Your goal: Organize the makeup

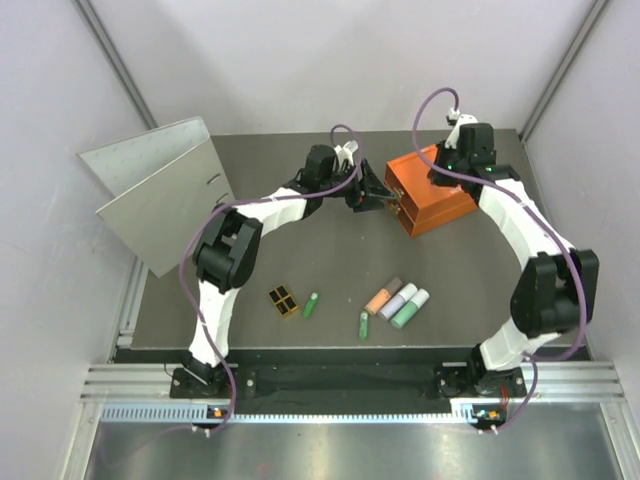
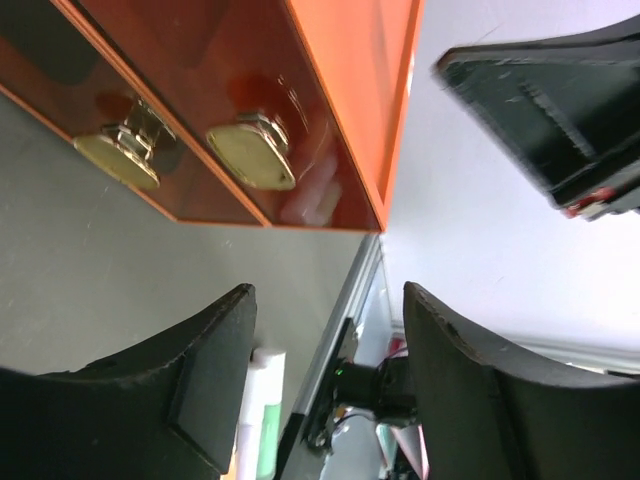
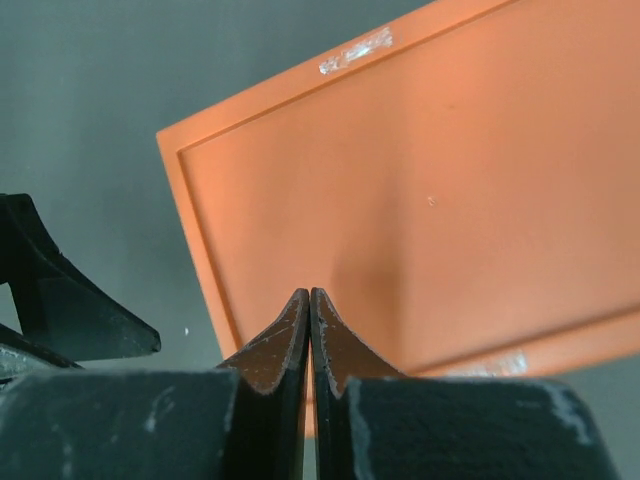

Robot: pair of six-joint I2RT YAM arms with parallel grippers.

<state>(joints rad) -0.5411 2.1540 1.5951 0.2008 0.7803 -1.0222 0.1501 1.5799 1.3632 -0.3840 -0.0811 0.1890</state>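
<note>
Top external view: nearest the arm bases, the makeup lies loose on the dark desk (image 1: 330, 255). One slim green stick (image 1: 364, 325) sits closest in. Just to its right the mint green tube (image 1: 410, 309), pale lavender tube (image 1: 398, 299) and orange tube (image 1: 383, 296) lie side by side in a slanted row. To its left a second green stick (image 1: 311, 305) lies just beside the black-and-gold palette (image 1: 284, 301). All six pieces are well apart from both pincers, which work farther back at the orange drawer box (image 1: 430, 190). The left pincer (image 1: 368, 193) reaches in from the left and faces the box's front, its jaws parted and gripping nothing. In the left wrist view the two gold knobs (image 2: 250, 157) on the drawer fronts stand ahead of the dark fingers (image 2: 215, 390), not between them. The right pincer (image 1: 452, 165) hangs over the box's top toward its far end. The right wrist view shows its fingertips (image 3: 280, 345) pressed flat together with nothing held, the plain orange lid directly beneath them. The tips do not touch the lid. At the far left of the desk a large grey ring binder (image 1: 160, 190) stands open on its edges, clear of both arms and of the makeup.
</note>
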